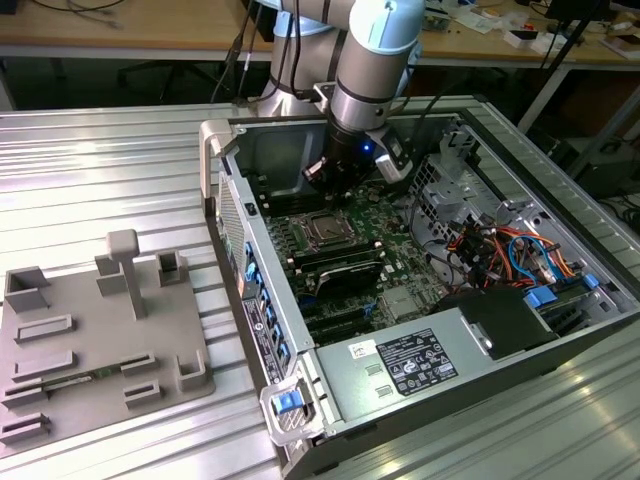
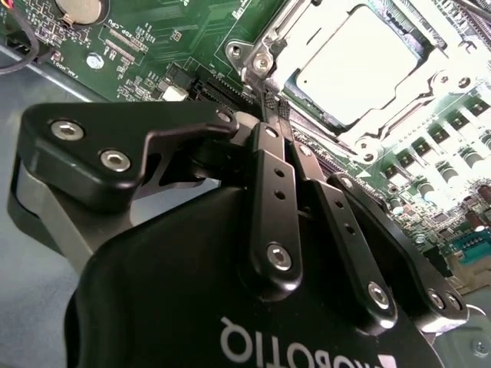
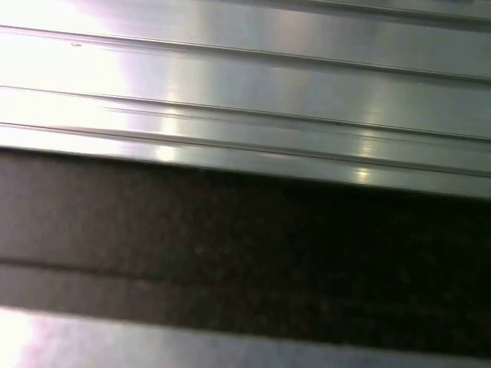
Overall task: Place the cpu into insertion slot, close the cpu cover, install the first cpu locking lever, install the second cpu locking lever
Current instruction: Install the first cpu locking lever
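Filling the insertion slot [image 1: 306, 228], the cpu [image 2: 357, 69]

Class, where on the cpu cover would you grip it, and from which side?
Probably its outer rim, coming from above at the edge: the cpu cover lies flat, a thin frame around the cpu, so its open middle gives nothing to pinch.
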Controlling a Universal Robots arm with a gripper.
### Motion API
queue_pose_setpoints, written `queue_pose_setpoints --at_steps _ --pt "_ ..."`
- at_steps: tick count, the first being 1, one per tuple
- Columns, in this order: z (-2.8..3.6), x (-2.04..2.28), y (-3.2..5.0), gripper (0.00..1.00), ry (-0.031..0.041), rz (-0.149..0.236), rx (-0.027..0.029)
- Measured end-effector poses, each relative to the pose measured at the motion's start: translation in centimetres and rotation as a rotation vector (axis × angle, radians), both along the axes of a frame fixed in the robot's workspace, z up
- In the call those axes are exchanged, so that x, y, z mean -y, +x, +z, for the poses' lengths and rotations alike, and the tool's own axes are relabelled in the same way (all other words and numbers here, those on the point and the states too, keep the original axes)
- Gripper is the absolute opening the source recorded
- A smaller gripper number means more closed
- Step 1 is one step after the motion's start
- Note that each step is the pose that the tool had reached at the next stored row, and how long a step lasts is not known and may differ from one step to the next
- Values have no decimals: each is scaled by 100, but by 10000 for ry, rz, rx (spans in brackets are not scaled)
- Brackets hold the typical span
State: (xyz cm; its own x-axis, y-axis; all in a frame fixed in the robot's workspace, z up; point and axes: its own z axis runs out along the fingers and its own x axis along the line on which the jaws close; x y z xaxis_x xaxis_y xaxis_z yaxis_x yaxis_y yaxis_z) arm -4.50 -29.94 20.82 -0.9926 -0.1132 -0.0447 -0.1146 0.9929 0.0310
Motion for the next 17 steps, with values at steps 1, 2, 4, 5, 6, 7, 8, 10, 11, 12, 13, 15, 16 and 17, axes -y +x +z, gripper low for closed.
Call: queue_pose_setpoints --at_steps 1,2,4,5,6,7,8,10,11,12,13,15,16,17 --pt "-3 0 0 11 0 1 0" --pt "-12 0 1 11 0 2 -1" --pt "-31 0 0 11 -2 2 -2" --pt "-37 1 0 11 -4 2 -3" --pt "-43 1 0 11 -7 2 -6" --pt "-48 2 0 11 -7 3 -6" --pt "-53 1 0 11 -5 2 -4" --pt "-59 -1 1 11 5 1 6" --pt "-37 0 1 11 1 2 0" --pt "-21 0 0 11 0 2 -1" --pt "-9 -1 1 11 1 2 1" --pt "-3 -1 1 11 2 2 1" --pt "-3 1 1 11 2 1 1" --pt "-5 2 0 11 1 1 1"
